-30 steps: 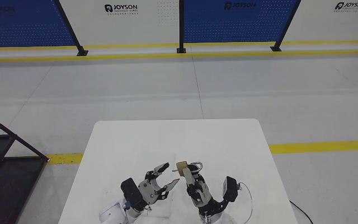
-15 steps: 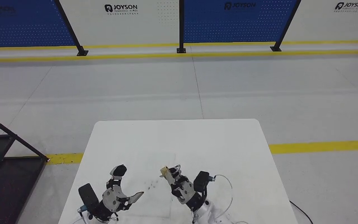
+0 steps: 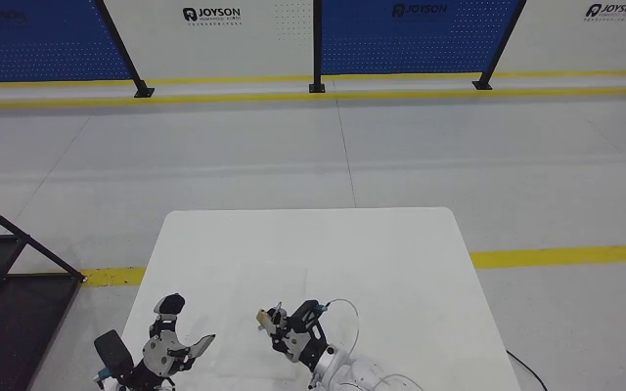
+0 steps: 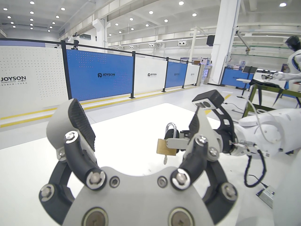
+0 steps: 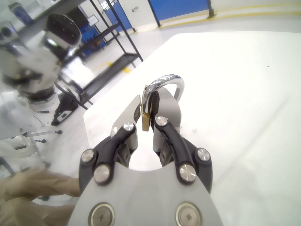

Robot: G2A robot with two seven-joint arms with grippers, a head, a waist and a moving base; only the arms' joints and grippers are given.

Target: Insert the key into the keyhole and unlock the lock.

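A brass padlock (image 5: 145, 118) with a silver shackle (image 5: 164, 83) is pinched upright in my right gripper (image 5: 150, 99), which is shut on its body. In the top view the padlock (image 3: 264, 317) and right gripper (image 3: 272, 321) are down at the near middle of the white table (image 3: 391, 264). From the left wrist view, a small silver key (image 4: 165, 159) sticks out of the underside of the padlock (image 4: 164, 147). My left gripper (image 4: 136, 111) is open and holds nothing. It sits apart from the lock, over the table's near left corner (image 3: 191, 325).
A black metal rack (image 3: 29, 264) stands off the table's left side, close to the left arm. A thin cable (image 3: 342, 311) loops behind the right gripper. The far half of the table is bare white surface.
Both arms have drawn back toward the near edge and to the left. The left gripper, earlier close to the lock, is now well apart from it. The right gripper kept the padlock.
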